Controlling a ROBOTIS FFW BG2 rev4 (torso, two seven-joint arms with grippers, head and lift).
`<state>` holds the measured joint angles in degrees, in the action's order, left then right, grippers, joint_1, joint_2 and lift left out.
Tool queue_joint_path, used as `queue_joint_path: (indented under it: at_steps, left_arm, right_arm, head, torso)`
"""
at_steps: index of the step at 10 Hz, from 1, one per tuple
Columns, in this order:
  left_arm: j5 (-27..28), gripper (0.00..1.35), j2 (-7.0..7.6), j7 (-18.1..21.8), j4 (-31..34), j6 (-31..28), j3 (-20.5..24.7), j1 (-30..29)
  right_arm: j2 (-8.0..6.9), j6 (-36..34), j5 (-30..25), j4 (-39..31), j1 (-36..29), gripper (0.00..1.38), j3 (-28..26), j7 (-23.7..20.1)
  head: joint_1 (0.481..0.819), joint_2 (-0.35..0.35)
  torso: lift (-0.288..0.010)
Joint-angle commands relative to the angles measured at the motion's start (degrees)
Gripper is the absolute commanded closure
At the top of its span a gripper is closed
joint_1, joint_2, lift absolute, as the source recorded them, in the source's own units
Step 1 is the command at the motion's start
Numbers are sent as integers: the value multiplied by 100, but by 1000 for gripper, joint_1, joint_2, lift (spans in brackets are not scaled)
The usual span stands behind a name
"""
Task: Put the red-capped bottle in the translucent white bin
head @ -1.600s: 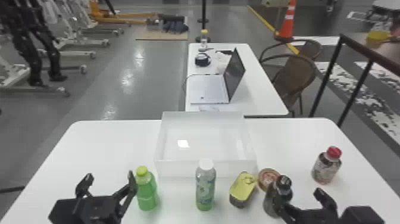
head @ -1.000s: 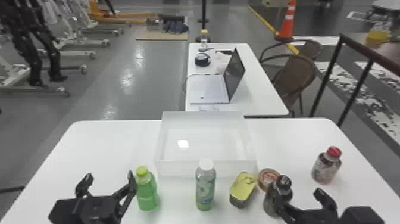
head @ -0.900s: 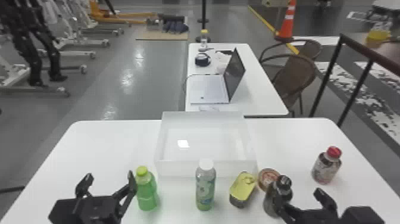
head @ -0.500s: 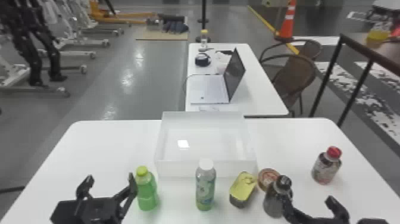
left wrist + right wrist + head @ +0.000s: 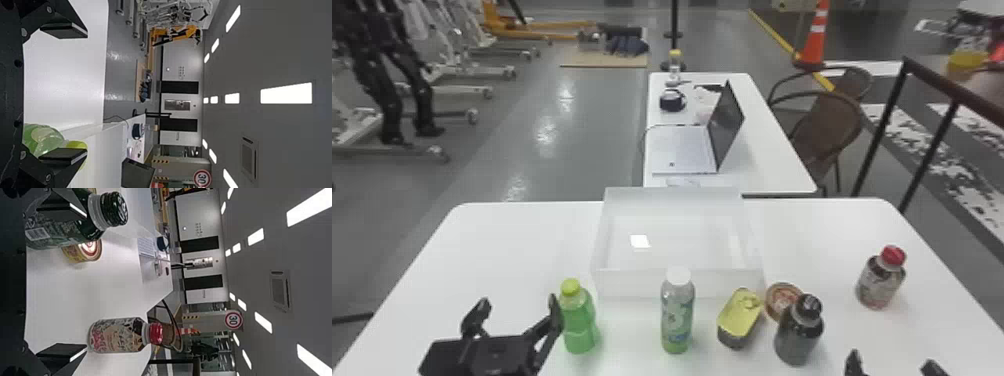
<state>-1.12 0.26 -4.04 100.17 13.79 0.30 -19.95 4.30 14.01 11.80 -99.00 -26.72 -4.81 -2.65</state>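
Red-capped bottle (image 5: 118,335), tan-labelled: right wrist view

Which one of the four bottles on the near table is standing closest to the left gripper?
The green bottle with a yellow-green cap, beside the left gripper; the white-capped bottle, dark bottle and red-capped bottle stand farther right.

in the head view, the right gripper (image 5: 892,360) has shifted right and down to the bottom edge, toward the lower right of the frame. its near finger, earlier against the dark bottle (image 5: 798,335) in view, now shows apart from it.
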Motion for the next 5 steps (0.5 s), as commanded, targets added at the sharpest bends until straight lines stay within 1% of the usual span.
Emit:
queue_joint_path:
  at_steps: [1, 2, 4, 5]
  left_arm:
    - [-2, 231, 0, 0, -6, 9, 5, 0]
    - [-2, 231, 0, 0, -15, 27, -4, 0]
    - [-11, 231, -9, -9, -32, 53, 5, 0]
    - [-11, 231, -9, -9, -32, 53, -4, 0]
  right_arm:
    - [-88, 75, -134, 127, -9, 121, -310, -8]
    - [-131, 102, -169, 180, -9, 121, -495, -8]
    - [-158, 102, -178, 311, 44, 121, -838, -17]
    - [-158, 102, -134, 470, 176, 121, -1066, -263]
  head:
    - [549, 0]
    - [549, 0]
    - [549, 0]
    - [549, 0]
  torso:
    - [-100]
    - [-100]
    - [-100]
    - [-100]
